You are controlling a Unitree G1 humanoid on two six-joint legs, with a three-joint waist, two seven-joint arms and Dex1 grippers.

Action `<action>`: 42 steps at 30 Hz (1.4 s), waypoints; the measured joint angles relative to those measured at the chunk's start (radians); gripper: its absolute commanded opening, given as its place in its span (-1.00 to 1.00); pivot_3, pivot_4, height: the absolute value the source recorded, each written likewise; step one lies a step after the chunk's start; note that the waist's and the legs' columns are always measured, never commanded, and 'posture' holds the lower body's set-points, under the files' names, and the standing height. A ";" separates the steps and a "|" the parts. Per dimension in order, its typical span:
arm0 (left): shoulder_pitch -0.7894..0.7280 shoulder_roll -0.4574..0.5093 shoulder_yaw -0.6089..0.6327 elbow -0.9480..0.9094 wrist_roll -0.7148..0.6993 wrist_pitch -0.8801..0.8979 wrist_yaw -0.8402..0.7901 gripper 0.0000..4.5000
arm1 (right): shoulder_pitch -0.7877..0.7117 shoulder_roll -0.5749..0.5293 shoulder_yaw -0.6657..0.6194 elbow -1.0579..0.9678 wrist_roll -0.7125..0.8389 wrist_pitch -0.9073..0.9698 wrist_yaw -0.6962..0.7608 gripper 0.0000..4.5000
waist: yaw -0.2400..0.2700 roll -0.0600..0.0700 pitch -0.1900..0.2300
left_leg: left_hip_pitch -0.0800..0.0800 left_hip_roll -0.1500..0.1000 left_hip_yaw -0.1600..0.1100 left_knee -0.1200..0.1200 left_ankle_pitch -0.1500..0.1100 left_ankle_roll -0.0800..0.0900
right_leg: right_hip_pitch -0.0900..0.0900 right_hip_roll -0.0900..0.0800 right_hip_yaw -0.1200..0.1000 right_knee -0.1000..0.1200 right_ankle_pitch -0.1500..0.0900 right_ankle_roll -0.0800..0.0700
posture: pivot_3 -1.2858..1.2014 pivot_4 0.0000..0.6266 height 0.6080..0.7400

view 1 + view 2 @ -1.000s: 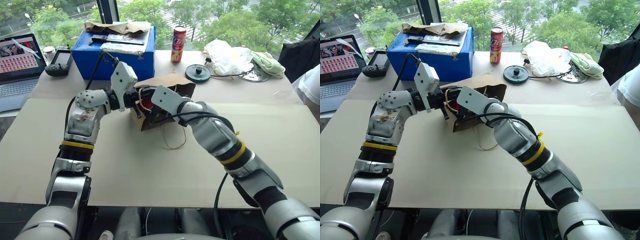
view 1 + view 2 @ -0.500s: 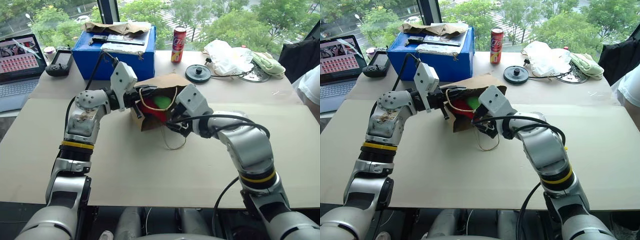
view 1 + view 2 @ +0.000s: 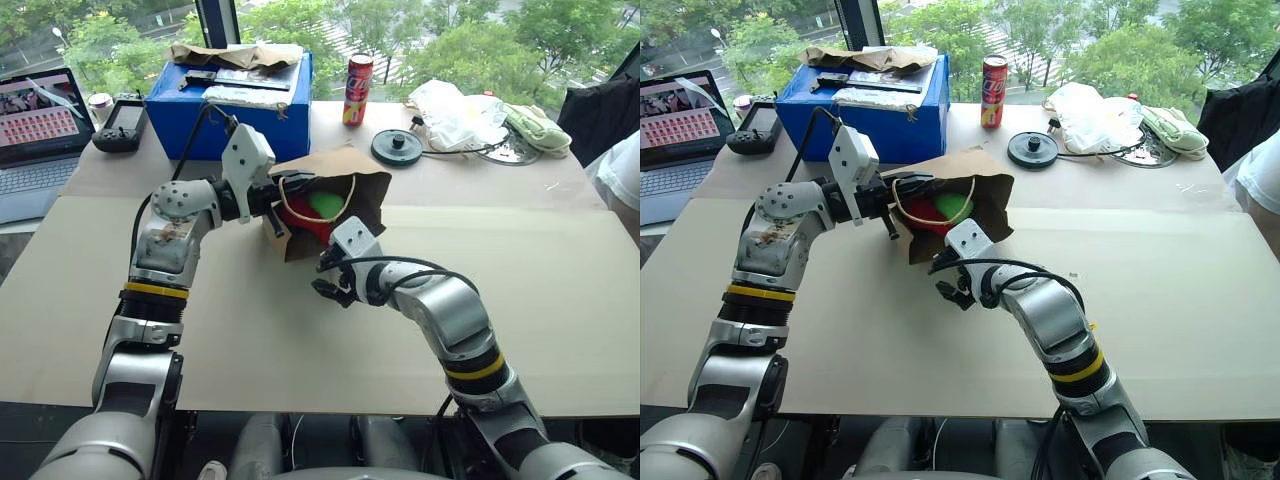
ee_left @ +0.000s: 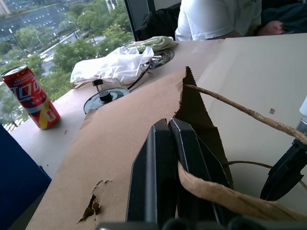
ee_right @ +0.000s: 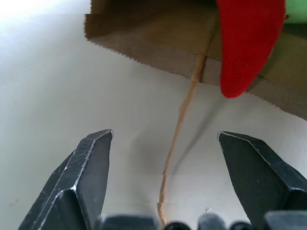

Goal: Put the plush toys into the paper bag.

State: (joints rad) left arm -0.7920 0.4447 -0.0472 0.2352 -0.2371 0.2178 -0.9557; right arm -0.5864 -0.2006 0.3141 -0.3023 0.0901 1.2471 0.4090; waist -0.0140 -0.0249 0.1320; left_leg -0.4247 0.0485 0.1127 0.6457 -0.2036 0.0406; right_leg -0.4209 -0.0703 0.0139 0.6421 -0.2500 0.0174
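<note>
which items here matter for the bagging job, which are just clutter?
Job:
- paper bag, mouth held by the shut left tool
- red plush toy, in the bag
- green plush toy, in the bag
- right tool, open, empty

Clutter:
- blue box
- soda can
- laptop
- white plastic bag

**Upper-floor office or lab test desk**

A wide beige tabletop (image 3: pixel 300 340) abuts a window over treetops. Beside the blue cardboard box (image 3: pixel 230 100) sit an open laptop (image 3: pixel 40 130), a black handheld controller (image 3: pixel 118 125) and a red drinks can (image 3: pixel 356 88).
</note>
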 measured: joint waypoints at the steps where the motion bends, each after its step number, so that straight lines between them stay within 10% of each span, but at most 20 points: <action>1: 0.000 0.000 0.000 0.000 0.000 0.000 0.000 -1.00 | -0.004 0.004 0.000 0.016 0.000 -0.013 -0.007 0.51 | 0.000 0.000 0.000 | 0.000 0.000 0.000 0.000 0.000 0.000 | 0.000 0.000 0.000 0.000 0.000 0.000 | 0.03 -0.52 0.98; 11: 0.000 0.000 0.000 0.000 0.000 0.000 0.001 -1.00 | -0.012 0.022 0.000 0.052 0.002 -0.067 -0.031 -0.97 | 0.000 0.000 0.000 | 0.000 0.000 0.000 0.000 0.000 0.000 | 0.000 0.000 0.000 0.000 0.000 0.000 | 0.03 -0.52 0.98; 24: 0.000 -0.008 0.001 0.000 -0.002 0.001 0.003 -1.00 | -0.011 0.007 -0.037 0.037 0.013 -0.107 -0.042 -0.97 | 0.000 0.000 0.000 | 0.000 0.000 0.000 0.000 0.000 0.000 | 0.000 0.000 0.000 0.000 0.000 0.000 | 0.03 -0.52 0.98; 42: -0.018 -0.267 0.092 0.019 -0.182 0.083 0.154 -1.00 | -0.058 -0.374 -0.250 -0.291 0.100 -0.141 0.094 -0.97 | -0.006 0.000 0.000 | 0.001 0.000 -0.001 -0.001 0.000 0.001 | 0.000 0.000 0.002 -0.002 0.000 0.000 | 0.03 -0.52 0.98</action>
State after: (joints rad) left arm -0.8098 0.1778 0.0448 0.2545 -0.4196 0.3010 -0.8014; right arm -0.6443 -0.5749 0.0642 -0.5934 0.1906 1.1061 0.5030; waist -0.0201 -0.0250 0.1321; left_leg -0.4236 0.0484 0.1119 0.6446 -0.2039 0.0411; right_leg -0.4211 -0.0699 0.0160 0.6400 -0.2502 0.0176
